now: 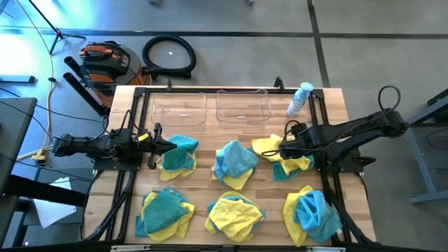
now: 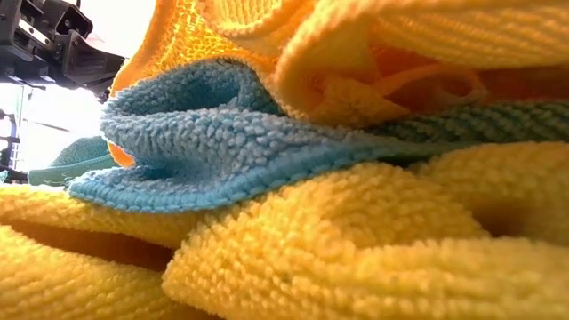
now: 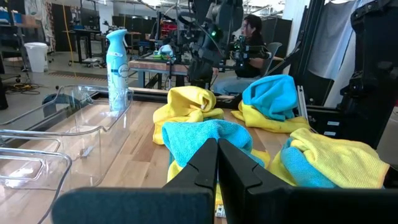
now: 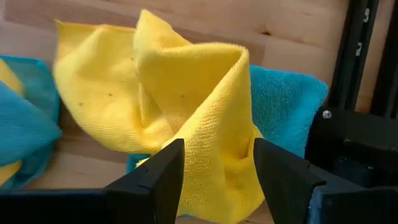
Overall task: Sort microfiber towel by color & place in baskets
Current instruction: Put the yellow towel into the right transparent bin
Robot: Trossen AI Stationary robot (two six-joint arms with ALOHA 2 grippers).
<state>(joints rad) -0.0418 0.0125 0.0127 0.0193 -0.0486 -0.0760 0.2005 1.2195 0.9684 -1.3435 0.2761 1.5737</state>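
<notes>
Nearby, a spray bottle (image 1: 299, 98) stands beside the baskets (image 1: 243, 107).

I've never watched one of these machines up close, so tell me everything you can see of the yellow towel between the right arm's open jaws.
The yellow towel is soft, finely looped microfiber, crumpled into a peaked fold. It sits on the wooden table near the right edge, overlapping a blue towel that shows beside and beneath it. The right gripper has its jaws on either side of the raised fold, not yet pinching it.
</notes>
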